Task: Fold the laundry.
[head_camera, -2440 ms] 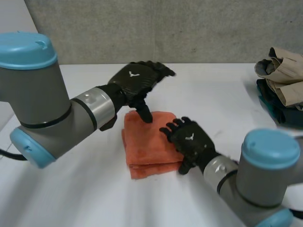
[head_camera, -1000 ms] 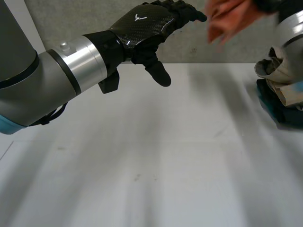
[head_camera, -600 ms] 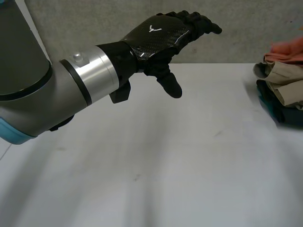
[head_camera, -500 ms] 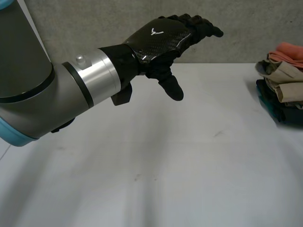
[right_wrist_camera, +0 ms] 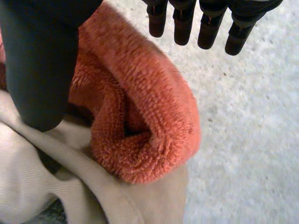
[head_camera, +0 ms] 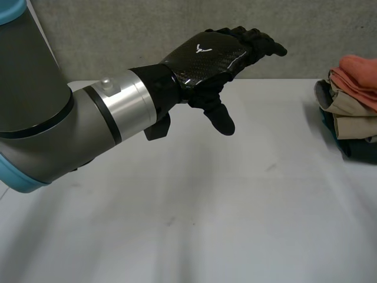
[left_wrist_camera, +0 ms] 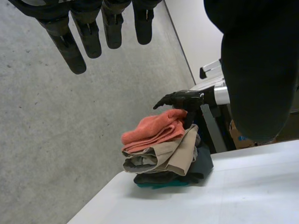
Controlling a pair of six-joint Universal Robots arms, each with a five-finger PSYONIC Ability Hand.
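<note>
Orange towel [left_wrist_camera: 152, 130] atop pile [left_wrist_camera: 163, 161], right hand [left_wrist_camera: 184, 99] just above (fingers released), left hand [head_camera: 212, 53] relaxed

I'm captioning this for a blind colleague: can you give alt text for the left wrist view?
A folded orange towel tops a stack of folded laundry on the white table, with the right hand open just over it. Nearer the camera, the left hand is open too, holding nothing.

Table [head_camera: 177, 224] free; laundry stack [head_camera: 353, 109] at right edge.
</note>
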